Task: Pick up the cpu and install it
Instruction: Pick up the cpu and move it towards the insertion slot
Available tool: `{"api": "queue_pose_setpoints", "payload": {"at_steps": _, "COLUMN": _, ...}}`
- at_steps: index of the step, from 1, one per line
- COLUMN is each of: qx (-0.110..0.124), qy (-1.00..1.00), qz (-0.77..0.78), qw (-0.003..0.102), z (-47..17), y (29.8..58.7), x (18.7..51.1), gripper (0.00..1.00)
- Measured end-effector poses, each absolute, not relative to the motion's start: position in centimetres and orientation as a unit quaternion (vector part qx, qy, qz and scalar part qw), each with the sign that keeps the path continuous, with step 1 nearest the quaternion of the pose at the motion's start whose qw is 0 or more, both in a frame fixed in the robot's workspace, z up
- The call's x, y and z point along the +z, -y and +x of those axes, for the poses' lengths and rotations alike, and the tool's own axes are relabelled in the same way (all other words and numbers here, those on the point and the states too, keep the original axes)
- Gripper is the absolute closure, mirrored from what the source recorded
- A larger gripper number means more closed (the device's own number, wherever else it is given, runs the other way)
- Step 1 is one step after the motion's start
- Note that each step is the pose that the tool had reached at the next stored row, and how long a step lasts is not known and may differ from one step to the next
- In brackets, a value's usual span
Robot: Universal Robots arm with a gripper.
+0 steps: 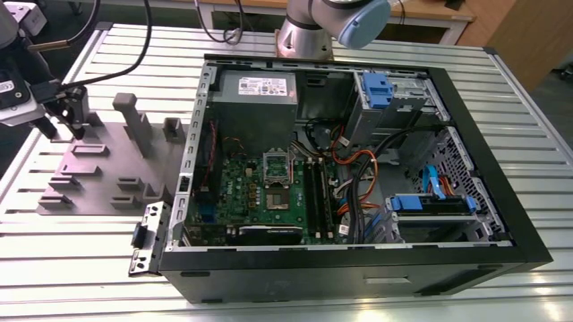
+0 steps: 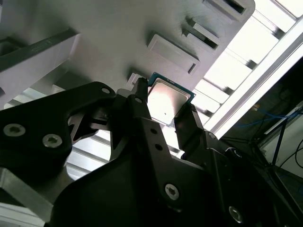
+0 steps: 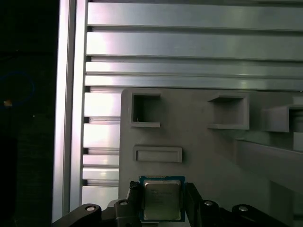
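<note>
Both fingers [image 2: 142, 101] of your black pincer [image 2: 164, 105] grip the small square silver-topped cpu [image 3: 162, 201] by opposite edges over the grey moulded holder plate [image 1: 98, 168] at the exterior view's left, so keep it level and squeeze lightly.

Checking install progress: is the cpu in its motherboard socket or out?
Out. In the first wrist view the cpu sits between the jaws of the gripper, over the grey tray.
</note>
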State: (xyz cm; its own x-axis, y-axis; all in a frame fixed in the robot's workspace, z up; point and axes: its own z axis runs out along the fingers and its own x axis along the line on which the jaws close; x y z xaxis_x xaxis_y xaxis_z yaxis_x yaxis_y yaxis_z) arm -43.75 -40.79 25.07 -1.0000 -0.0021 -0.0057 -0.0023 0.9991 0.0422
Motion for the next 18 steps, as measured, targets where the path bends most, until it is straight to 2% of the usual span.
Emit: {"api": "queue_pose_setpoints", "payload": {"at_steps": 18, "qx": 0.021, "qy": -1.0, "qz": -0.001, "qw": 0.003, "z": -43.75, "y": 40.79, "x": 25.82, "gripper": 0.53}}
